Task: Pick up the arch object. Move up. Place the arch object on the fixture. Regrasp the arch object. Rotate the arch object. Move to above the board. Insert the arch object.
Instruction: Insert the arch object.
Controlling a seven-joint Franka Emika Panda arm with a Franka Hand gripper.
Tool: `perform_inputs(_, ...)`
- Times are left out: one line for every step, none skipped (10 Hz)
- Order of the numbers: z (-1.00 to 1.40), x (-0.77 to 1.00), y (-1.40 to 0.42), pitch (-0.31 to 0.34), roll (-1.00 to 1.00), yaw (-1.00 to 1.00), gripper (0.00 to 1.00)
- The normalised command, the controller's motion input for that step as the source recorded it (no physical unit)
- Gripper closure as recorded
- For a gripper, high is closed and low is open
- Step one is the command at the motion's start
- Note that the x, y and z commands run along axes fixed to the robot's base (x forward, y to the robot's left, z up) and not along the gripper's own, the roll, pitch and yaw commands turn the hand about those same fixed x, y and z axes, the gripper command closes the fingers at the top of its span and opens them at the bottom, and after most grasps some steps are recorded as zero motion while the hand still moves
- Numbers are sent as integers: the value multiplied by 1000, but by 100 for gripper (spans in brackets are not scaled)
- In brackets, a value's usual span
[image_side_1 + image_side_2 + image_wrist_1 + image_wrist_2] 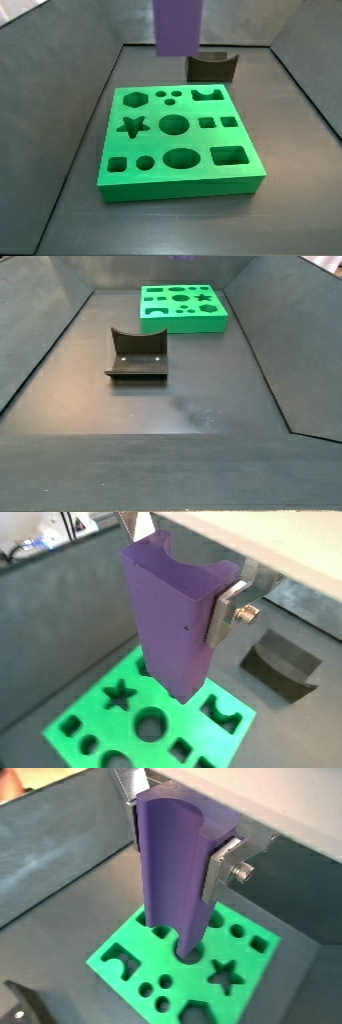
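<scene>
Gripper: the gripper (181,572) is hanging above the board (80,727), fingers pointing down, clamped on the arch (174,622) near its upper end
Fingers: one silver finger (227,610) is pressing the arch's side in both wrist views; the opposite finger (135,818) is showing at the arch's upper left
Arch: it is hanging upright over the board, notch running along its length, lower end clear of the board's top
Count: one arch, one board, one fixture (211,66), one gripper
Board holes: in a side view, thirteen are showing in the board (174,170), among them a star (131,126), a hexagon and an arch slot
Fixture: it is standing on the floor just beyond the board's far edge in a side view, apart from it
Wrist views only: the fingers and the grip
Side views only: in one, the arch's lower part (178,25) is dropping in from the top edge, gripper out of frame; in another, the fixture (138,354) is showing its U dip, well apart from the board (185,306), with only a purple sliver at the top edge
</scene>
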Motion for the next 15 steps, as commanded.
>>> perform_inputs(-523,623,314,-199,46,126,100)
perform_inputs(-531,854,454,-157,0,6,100)
perform_inputs(-609,966,500,-89,-20,0,100)
perform_inputs(-591,963,411,-46,0,6,100)
perform_inputs(-591,1000,429,0,-26,63,100)
perform_inputs(-437,666,-51,0,101,0,100)
perform_inputs(-89,369,-54,0,54,-143,100)
perform_inputs(-157,600,0,29,29,-237,100)
perform_inputs(-474,346,140,0,150,57,100)
perform_inputs(-511,283,220,-57,180,386,100)
perform_inputs(-411,417,103,-64,143,363,100)
perform_inputs(-63,323,-69,24,23,0,100)
perform_inputs(-140,277,-74,0,29,0,100)
perform_inputs(-349,51,-46,-50,113,0,100)
perform_inputs(-389,54,0,-50,136,14,100)
